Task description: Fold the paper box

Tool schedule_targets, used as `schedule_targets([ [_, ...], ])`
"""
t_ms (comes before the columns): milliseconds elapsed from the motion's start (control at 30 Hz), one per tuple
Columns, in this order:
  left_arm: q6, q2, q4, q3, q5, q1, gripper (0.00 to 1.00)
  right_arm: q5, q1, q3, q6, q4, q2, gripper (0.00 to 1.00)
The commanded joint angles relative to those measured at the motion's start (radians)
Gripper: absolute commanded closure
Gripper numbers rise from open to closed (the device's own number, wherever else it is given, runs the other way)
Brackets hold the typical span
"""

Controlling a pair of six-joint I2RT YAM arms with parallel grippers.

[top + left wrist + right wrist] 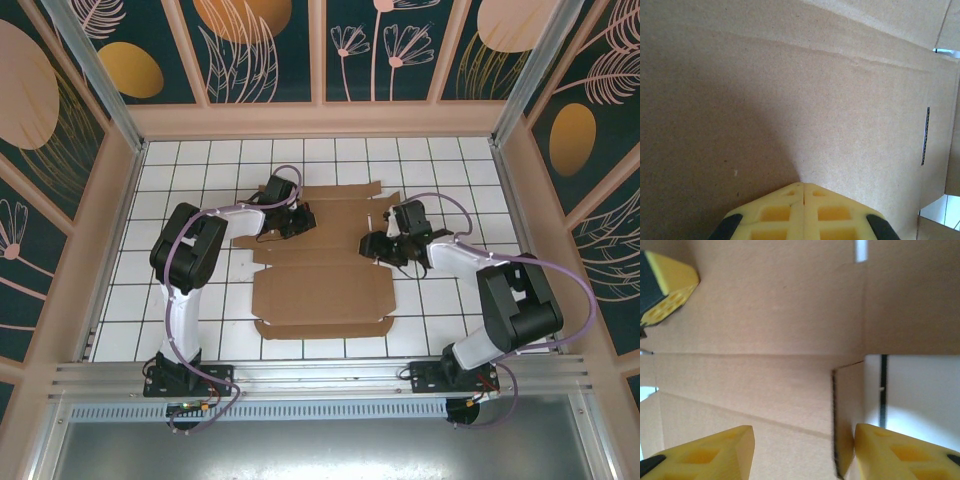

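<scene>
Yellow fingers (777, 212) of the left gripper (803, 186) are sitting closest to the lens in the left wrist view. They are pressing flat against each other with nothing pinched between them. Their joined tip is pointing at a broad panel of the paper box (790, 100); whether it is touching the cardboard cannot be told. A fold crease is running across that panel, and a narrow dark slit (925, 135) is showing towards the panel's edge.

From above, the paper box (320, 290) is lying as an unfolded die-cut sheet of plain brown cardboard on the white tiled table (440, 160), flaps and tabs spreading out from its panels. The left gripper (297, 222) is reaching over the box's far left part. The right gripper (375, 245) is working at the box's right edge, about midway along it.

In the right wrist view the right gripper (802, 432) is standing with its yellow fingers (715, 450) spread well apart over the paper box (765, 315). A raised cardboard flap edge (842, 410) is standing between them, close against one finger, with the other finger well clear of it. A small cut slot (861, 250) is showing in the panel beyond, and one tip of the left gripper (667, 290) is resting over the same panel.
</scene>
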Motion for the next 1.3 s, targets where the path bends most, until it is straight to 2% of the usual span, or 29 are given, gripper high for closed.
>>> schedule_targets([
  [0, 0.006, 0.003, -0.059, -0.023, -0.033, 0.006, 1.00, -0.030, 0.023, 0.026, -0.003, 0.012, 0.042, 0.46],
  [200, 0.001, 0.003, -0.040, -0.029, -0.008, 0.006, 1.00, -0.036, 0.026, 0.037, -0.020, 0.018, 0.103, 0.48],
  [400, 0.039, -0.066, -0.063, 0.017, 0.007, 0.005, 1.00, 0.170, 0.030, 0.139, -0.082, -0.098, -0.076, 0.48],
  [467, 0.051, -0.113, -0.082, 0.045, 0.008, 0.010, 1.00, 0.216, 0.032, 0.174, -0.106, -0.121, -0.128, 0.45],
  [500, 0.054, -0.137, -0.081, 0.051, 0.011, 0.013, 0.99, 0.207, 0.031, 0.192, -0.114, -0.132, -0.134, 0.44],
  [600, 0.064, -0.223, -0.077, 0.050, 0.012, 0.031, 0.85, 0.215, 0.041, 0.257, -0.157, -0.185, -0.115, 0.44],
  [733, 0.064, -0.312, -0.094, 0.016, -0.004, 0.104, 0.64, 0.373, 0.122, 0.365, -0.208, -0.261, 0.017, 0.40],
  [833, 0.060, -0.352, -0.117, -0.030, -0.016, 0.189, 0.59, 0.436, 0.175, 0.432, -0.205, -0.259, 0.124, 0.36],
  [900, 0.050, -0.361, -0.117, -0.058, -0.003, 0.248, 0.52, 0.464, 0.200, 0.474, -0.199, -0.244, 0.190, 0.28],
  [967, 0.044, -0.367, -0.117, -0.079, -0.005, 0.290, 0.49, 0.459, 0.210, 0.546, -0.198, -0.269, 0.276, 0.27],
  [1033, 0.044, -0.363, -0.123, -0.085, -0.010, 0.316, 0.47, 0.466, 0.223, 0.614, -0.219, -0.295, 0.359, 0.18],
  [1167, 0.055, -0.334, -0.148, -0.058, -0.039, 0.333, 0.47, 0.536, 0.258, 0.730, -0.255, -0.352, 0.490, 0.09],
  [1267, 0.061, -0.289, -0.177, -0.011, -0.061, 0.337, 0.46, 0.539, 0.274, 0.789, -0.267, -0.385, 0.555, 0.08],
])
